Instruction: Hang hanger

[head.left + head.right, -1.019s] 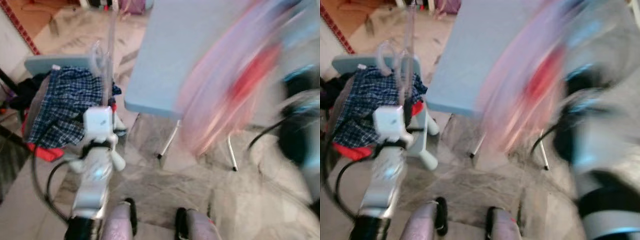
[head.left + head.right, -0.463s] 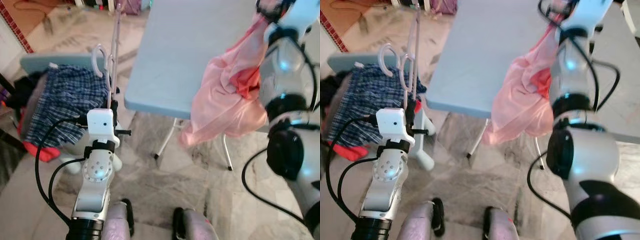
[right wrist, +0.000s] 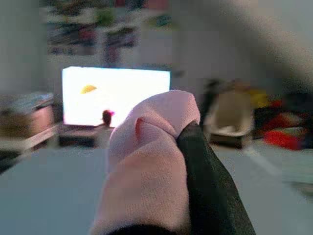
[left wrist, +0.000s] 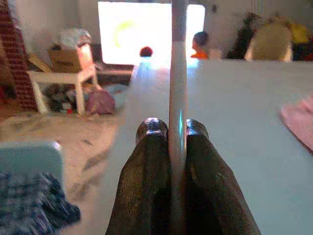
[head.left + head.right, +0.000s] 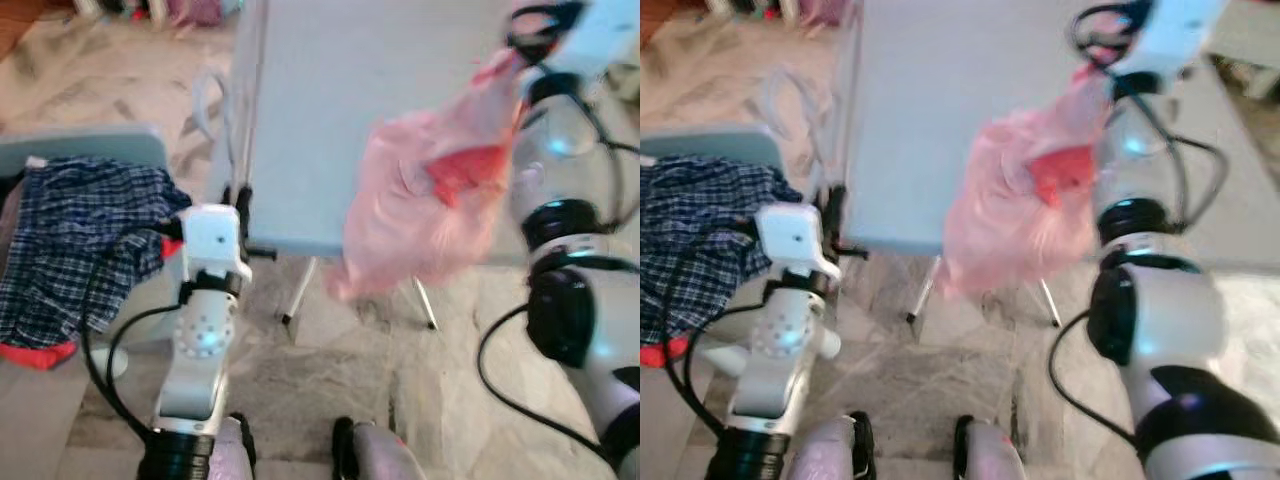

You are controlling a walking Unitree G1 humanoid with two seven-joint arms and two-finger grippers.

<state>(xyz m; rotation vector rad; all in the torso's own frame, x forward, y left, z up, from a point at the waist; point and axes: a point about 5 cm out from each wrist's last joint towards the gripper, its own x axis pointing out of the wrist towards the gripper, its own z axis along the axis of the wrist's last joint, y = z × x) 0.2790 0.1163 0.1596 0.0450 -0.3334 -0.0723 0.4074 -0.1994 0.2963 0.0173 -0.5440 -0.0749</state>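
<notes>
The left end effector [image 4: 167, 131] is clamped on the thin pale hanger [image 4: 178, 73], held upright beside the grey desk [image 5: 400, 120]. It looks light, stiff and smooth, so a low grip suits it. The right end effector [image 3: 181, 132] pinches a soft, limp pink garment [image 5: 430, 205]. No writing is legible.

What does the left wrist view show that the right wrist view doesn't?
Left wrist view: the left tool shut on the pale hanger, with a plaid shirt lying on a chair. Right wrist view: the right tool shut on the pink garment. Shared: the grey table and the bright screen beyond it.
</notes>
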